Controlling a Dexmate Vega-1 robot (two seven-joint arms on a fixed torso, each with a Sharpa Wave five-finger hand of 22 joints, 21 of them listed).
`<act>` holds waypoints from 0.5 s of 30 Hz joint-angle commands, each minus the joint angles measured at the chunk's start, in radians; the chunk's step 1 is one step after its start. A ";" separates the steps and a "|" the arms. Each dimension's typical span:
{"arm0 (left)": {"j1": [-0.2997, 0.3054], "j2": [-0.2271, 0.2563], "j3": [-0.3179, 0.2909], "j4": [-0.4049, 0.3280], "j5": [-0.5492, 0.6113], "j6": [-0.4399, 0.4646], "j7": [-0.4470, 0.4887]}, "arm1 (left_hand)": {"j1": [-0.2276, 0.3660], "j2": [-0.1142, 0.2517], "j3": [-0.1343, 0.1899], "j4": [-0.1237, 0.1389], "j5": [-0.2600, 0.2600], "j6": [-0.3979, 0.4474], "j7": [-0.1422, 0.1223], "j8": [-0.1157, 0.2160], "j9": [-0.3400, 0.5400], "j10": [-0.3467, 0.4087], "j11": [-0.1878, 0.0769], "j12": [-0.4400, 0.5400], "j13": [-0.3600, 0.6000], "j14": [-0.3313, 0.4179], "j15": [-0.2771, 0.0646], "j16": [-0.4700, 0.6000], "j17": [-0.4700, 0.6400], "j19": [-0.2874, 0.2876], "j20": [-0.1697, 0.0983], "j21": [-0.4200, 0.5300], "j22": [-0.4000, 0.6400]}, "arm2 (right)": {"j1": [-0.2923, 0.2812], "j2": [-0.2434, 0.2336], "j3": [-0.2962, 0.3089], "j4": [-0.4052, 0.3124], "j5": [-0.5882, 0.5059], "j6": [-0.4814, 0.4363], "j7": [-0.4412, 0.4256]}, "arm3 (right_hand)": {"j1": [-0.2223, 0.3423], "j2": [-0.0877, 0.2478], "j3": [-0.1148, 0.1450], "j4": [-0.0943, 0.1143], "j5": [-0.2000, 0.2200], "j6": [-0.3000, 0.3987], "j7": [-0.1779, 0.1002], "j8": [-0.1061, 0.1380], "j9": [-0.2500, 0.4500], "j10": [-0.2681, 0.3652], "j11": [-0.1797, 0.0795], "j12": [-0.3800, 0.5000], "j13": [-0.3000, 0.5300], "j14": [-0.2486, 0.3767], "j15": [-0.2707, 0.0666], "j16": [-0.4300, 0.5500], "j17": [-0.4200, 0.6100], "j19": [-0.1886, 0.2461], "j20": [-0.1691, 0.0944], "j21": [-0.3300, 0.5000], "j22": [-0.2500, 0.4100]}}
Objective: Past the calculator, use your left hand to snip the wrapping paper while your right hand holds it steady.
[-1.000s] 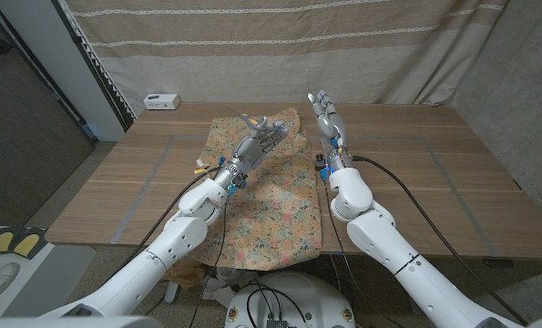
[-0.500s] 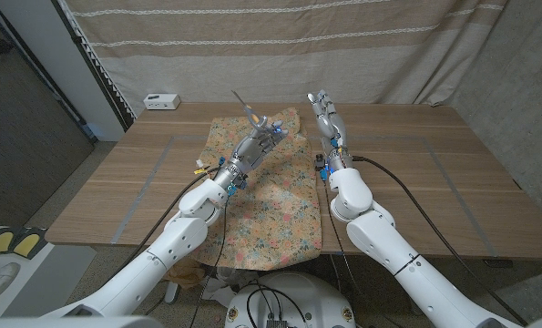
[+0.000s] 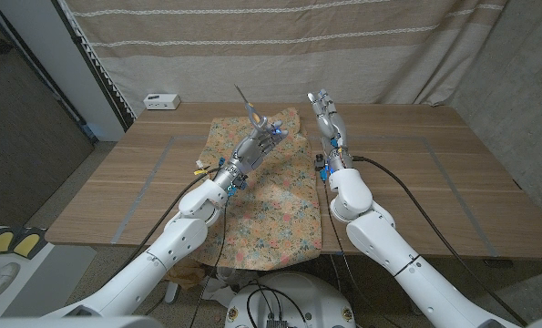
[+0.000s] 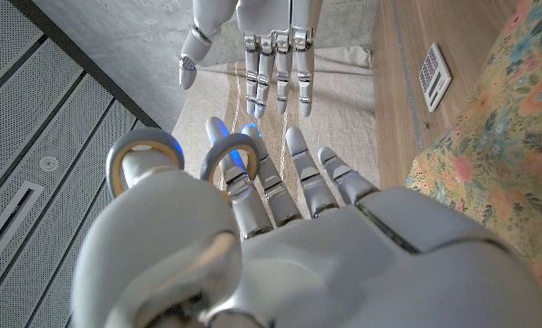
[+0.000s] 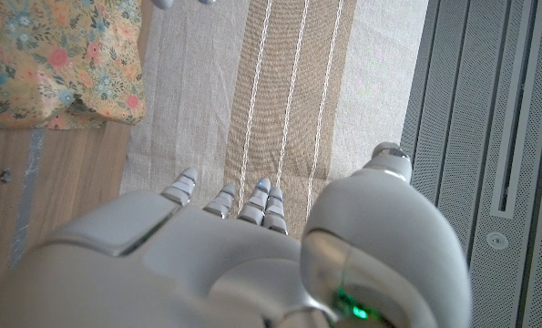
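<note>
A floral wrapping paper [image 3: 271, 200] lies down the middle of the wooden table [image 3: 434, 164], from its far part to the near edge. Over the paper's far end my left hand [image 3: 257, 141] grips scissors [image 3: 250, 111], their blades pointing up and away. The scissors' blue and orange rings [image 4: 143, 150] sit around its fingers in the left wrist view, with the paper [image 4: 498, 146] beside them. My right hand [image 3: 325, 117] hovers open, fingers straight, just right of the paper's far right corner. It also appears in the left wrist view [image 4: 261, 41]. The paper's edge [image 5: 52, 55] lies beyond my right hand [image 5: 216, 255].
A small white box [image 3: 161, 100] sits at the table's far left, and a calculator right of the paper is seen from the left wrist. A striped curtain [image 3: 389, 46] hangs behind the table. A black cable [image 3: 416, 187] trails over the table's right side.
The scissors' blades have swung from pointing leftward to pointing up and away as my left hand tilted. My right hand has stayed still.
</note>
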 commanded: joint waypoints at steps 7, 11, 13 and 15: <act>0.011 0.004 -0.002 -0.002 0.018 -0.005 0.031 | -0.042 -0.066 -0.027 0.012 -0.008 0.010 0.032 0.005 0.003 0.028 -0.003 0.039 0.048 0.018 -0.164 0.014 0.019 0.018 -0.017 0.003 0.006 | 0.006 0.002 0.002 -0.007 -0.025 0.008 -0.006 | -0.007 0.002 -0.010 -0.003 -0.004 -0.015 -0.002 0.001 0.002 -0.006 -0.004 -0.002 0.003 -0.014 -0.001 0.004 0.000 -0.004 0.004 0.004 0.000; 0.006 0.004 -0.001 0.006 0.014 0.002 0.029 | -0.056 -0.082 -0.029 0.015 -0.012 0.012 0.045 0.005 0.003 0.032 -0.003 0.043 0.051 0.018 -0.163 0.015 0.023 0.019 -0.015 0.003 0.007 | 0.008 0.002 0.002 -0.009 -0.038 0.009 -0.011 | -0.007 0.002 -0.010 -0.003 -0.004 -0.015 -0.002 0.002 0.002 -0.006 -0.005 -0.001 0.003 -0.015 -0.001 0.003 0.000 -0.004 0.004 0.004 0.000; 0.002 0.003 0.000 0.012 0.018 0.002 0.029 | -0.074 -0.098 -0.031 0.021 -0.016 0.019 0.051 0.007 0.003 0.038 -0.002 0.045 0.047 0.022 -0.163 0.017 0.026 0.021 -0.017 0.003 0.007 | 0.009 0.004 0.002 -0.011 -0.041 0.006 -0.015 | -0.007 0.002 -0.010 -0.003 -0.004 -0.015 -0.001 0.002 0.002 -0.006 -0.004 -0.001 0.003 -0.015 0.000 0.003 0.000 -0.004 0.006 0.004 0.000; -0.003 0.002 0.000 0.017 0.013 0.006 0.025 | -0.087 -0.111 -0.031 0.025 -0.020 0.018 0.057 0.006 0.003 0.050 0.000 0.048 0.042 0.029 -0.162 0.021 0.030 0.022 -0.015 0.003 0.007 | 0.010 0.003 0.003 -0.013 -0.045 0.005 -0.016 | -0.008 0.002 -0.011 -0.003 -0.005 -0.016 -0.002 0.002 0.002 -0.007 -0.006 -0.002 0.003 -0.015 0.000 0.003 0.000 -0.004 0.005 0.004 0.000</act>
